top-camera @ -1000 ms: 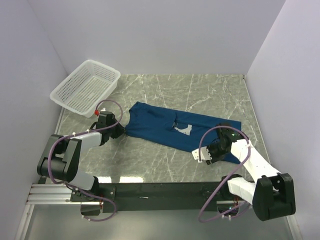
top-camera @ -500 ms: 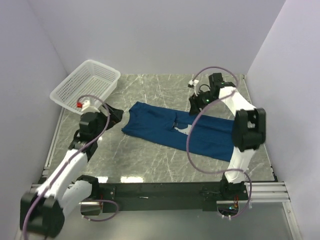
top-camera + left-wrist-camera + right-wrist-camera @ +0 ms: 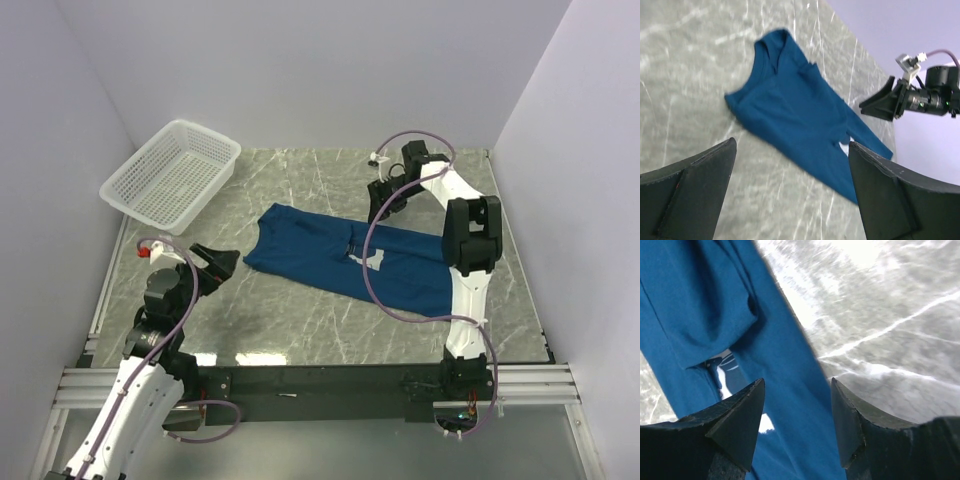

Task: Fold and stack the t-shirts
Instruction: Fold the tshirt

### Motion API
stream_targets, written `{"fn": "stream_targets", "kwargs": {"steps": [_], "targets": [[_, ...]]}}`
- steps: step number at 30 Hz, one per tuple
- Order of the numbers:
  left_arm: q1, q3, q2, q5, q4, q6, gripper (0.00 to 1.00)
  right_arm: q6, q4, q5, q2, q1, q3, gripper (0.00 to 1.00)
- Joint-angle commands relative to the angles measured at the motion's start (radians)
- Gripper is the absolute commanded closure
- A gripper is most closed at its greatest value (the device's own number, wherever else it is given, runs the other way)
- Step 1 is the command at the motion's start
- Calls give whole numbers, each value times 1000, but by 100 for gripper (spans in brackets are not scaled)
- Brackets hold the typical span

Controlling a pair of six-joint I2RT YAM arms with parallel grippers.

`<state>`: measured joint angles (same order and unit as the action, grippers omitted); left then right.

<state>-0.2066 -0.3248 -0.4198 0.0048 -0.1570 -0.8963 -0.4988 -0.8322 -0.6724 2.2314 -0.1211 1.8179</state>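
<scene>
Dark blue t-shirt (image 3: 340, 260) at frame centre on the bench (image 3: 300, 330), apparently folded lengthwise into a strip; left end effector (image 3: 228, 262) wide open, empty; right end effector (image 3: 383, 203) parted, empty, near its upper edge; crosswise folds and stacking not yet done.

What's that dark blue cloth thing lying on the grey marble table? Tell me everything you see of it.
It is a dark blue, cotton-looking t-shirt, folded lengthwise into a long narrow band, softly wrinkled. It lies flat on the grey marble-patterned table, slanting from far left to near right. A scrap of its pale print peeks out near the middle. Only the table touches it: the left gripper stands open off its left end, the right gripper hangs open above its far edge.
</scene>
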Motion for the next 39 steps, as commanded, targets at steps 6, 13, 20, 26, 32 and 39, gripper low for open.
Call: {"fn": "stream_targets", "kwargs": {"steps": [6, 13, 20, 26, 32, 39], "targets": [[3, 20, 33, 92, -22, -85, 1, -37, -114, 22, 62, -45, 52, 39], [3, 4, 23, 113, -27, -90, 0, -18, -111, 23, 83, -54, 60, 45], [3, 18, 42, 126, -32, -107, 1, 11, -105, 16, 111, -54, 109, 79], [3, 30, 24, 150, -4, -121, 2, 92, -62, 14, 117, -22, 150, 100], [3, 40, -45, 188, 69, -142, 3, 227, 18, 57, 109, 72, 181, 100], [3, 9, -195, 239, 149, -118, 4, 195, -42, 53, 113, 117, 213, 69]]}}
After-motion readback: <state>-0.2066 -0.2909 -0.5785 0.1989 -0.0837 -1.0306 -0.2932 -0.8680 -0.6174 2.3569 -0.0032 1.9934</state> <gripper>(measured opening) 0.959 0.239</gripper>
